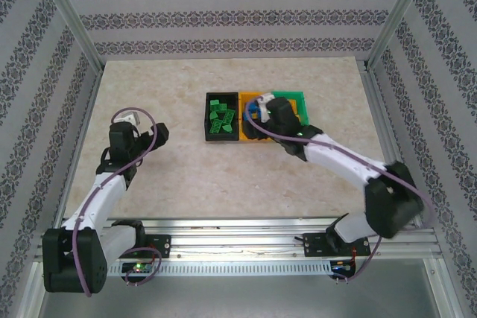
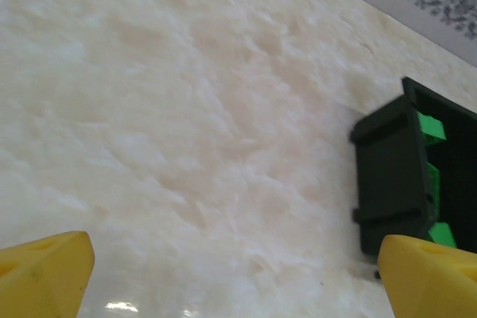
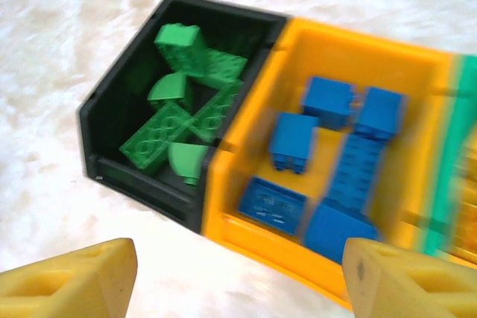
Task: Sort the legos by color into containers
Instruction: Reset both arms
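A pale, marbled beige tabletop is filling the floor of the cell and is catching a soft glare in the left wrist view. Walls papered in grey ornamental stripes are closing it in on three sides, with slanting aluminium posts at the corners and a metal rail running along the near edge, where both arm bases are sitting. The three containers are standing in a touching row on the far half of the table, right of centre: the black bin on the left, the yellow-orange bin in the middle and the green bin on the right. The green legos are lying heaped in the black bin, and the blue legos are lying in the yellow-orange one. Yellow legos are lying in the green bin. The right gripper is hovering over the yellow-orange bin with its yellow fingers spread apart and gripping nothing. The left gripper is hanging over bare tabletop well to the left of the row, its jaws gaping wide and empty, with the black bin's end wall showing ahead of it.
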Robot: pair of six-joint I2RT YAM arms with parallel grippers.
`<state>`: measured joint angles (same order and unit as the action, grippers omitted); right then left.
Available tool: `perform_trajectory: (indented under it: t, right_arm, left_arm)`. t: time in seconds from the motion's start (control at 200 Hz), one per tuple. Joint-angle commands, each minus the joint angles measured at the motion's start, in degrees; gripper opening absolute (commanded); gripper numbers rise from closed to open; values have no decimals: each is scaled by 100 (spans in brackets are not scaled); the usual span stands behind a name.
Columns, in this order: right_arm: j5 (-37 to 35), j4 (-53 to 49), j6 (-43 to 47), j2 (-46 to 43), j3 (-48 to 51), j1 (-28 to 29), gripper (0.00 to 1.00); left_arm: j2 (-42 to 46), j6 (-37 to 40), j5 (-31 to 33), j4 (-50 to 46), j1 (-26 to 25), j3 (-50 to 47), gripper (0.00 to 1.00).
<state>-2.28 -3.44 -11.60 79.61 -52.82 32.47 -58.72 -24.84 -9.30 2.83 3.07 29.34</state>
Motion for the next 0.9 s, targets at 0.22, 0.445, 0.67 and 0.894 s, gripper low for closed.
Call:
perform_trajectory:
  t: [0.22,0.445,0.67,0.894]
  right_arm:
    - [-1889,2259,726,-2303,2772,-1711,87]
    - [-1838,3274,371,-2184,3578,-2829,88]
    - [-1663,4576,603,-921,3594,-2862,90]
    - [-1359,5699,888,-150,3669,-2869,91]
  left_arm:
    - [64,787,1092,2544,122,-1137,100]
    - [-656,1288,1180,4037,115,-1620,100]
    - [-1649,1572,806,5096,130,-1633,99]
    - [-2183,2085,409,6086,130,-1725,99]
